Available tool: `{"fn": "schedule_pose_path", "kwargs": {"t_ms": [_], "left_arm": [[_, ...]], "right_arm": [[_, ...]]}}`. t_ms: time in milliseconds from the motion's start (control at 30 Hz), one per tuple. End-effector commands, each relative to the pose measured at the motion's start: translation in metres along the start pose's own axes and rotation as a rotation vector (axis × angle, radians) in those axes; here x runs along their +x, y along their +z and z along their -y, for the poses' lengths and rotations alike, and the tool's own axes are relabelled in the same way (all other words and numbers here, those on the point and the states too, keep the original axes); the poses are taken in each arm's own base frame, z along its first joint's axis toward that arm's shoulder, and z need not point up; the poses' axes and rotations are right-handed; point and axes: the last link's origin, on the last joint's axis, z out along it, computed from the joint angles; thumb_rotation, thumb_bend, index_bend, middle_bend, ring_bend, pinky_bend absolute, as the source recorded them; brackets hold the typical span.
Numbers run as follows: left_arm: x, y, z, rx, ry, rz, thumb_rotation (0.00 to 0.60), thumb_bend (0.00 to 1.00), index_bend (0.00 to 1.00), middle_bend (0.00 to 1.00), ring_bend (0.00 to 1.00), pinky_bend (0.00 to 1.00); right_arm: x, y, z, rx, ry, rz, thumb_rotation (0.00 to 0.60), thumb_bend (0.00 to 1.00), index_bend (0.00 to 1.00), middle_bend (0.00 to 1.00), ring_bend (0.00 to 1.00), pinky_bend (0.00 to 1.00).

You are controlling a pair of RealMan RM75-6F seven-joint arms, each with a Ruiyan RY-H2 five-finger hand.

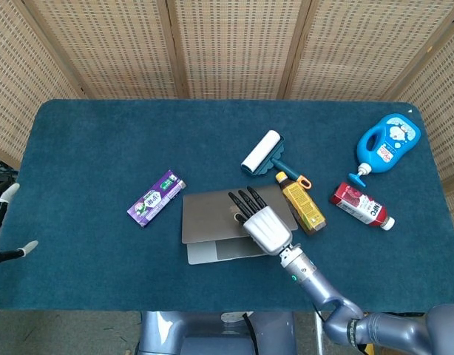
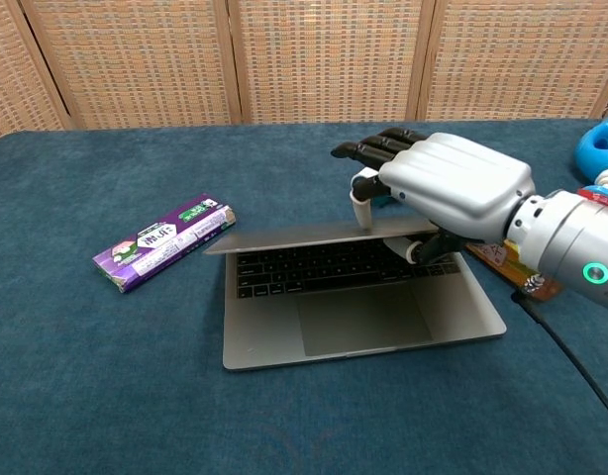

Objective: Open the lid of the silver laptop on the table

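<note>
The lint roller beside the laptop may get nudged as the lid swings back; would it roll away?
The lint roller would probably roll only a little: its drum is round, but its handle lies flat on the cloth-covered table, likely making it pivot instead.

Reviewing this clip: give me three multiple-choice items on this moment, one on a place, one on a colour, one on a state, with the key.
1. Where does the purple packet lie relative to the silver laptop?
A. robot's left
B. robot's right
C. on its keyboard

2. What colour is the jug at the far right?
A. red
B. blue
C. yellow

3. The laptop's lid is:
A. flat shut
B. partly raised
C. detached

Key: A, it lies left of the laptop in both views; B, blue body; B, the keyboard shows under the lid, which the right hand holds up.
</note>
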Motion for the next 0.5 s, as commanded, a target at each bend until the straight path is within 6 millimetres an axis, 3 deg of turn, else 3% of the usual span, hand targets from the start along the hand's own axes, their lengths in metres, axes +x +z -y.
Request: {"fn": "schedule_pose_path", "kwargs": {"t_ms": [33, 233, 400, 467, 500], "left_arm": [[-0.001, 0.001, -0.004, -0.023, -0.001, -0.006, 0.6, 0.0, 0.0, 0.0, 0.0, 0.0], [-0.009, 0.004, -0.02, -0.158, 0.057, -0.004, 0.6, 0.0, 0.0, 0.0, 0.0, 0.0], [-0.031, 0.009, -0.046, -0.42, 0.141, 0.115, 0.6, 0.0, 0.0, 0.0, 0.0, 0.0], [-0.037, 0.012, -0.054, -0.491, 0.148, 0.152, 0.6, 0.06, 0.0, 0.0, 0.0, 0.0], [-0.041, 0.014, -0.058, -0.523, 0.145, 0.169, 0.6, 0.14, 0.0, 0.0, 0.0, 0.0]], "right_arm": [[0.007, 0.003, -0.004, -0.035, 0.071, 0.002, 0.6, 0.72, 0.53, 0.12, 0.05, 0.02], [0.018, 0.014, -0.013, -0.129, 0.205, 0.055, 0.6, 0.74, 0.55, 0.14, 0.05, 0.03], [0.02, 0.022, -0.02, -0.19, 0.251, 0.098, 0.6, 0.74, 0.56, 0.14, 0.05, 0.03], [0.021, 0.024, -0.022, -0.201, 0.262, 0.105, 0.6, 0.75, 0.56, 0.14, 0.05, 0.03], [0.021, 0.026, -0.023, -0.207, 0.269, 0.106, 0.6, 0.75, 0.57, 0.14, 0.05, 0.03]]}}
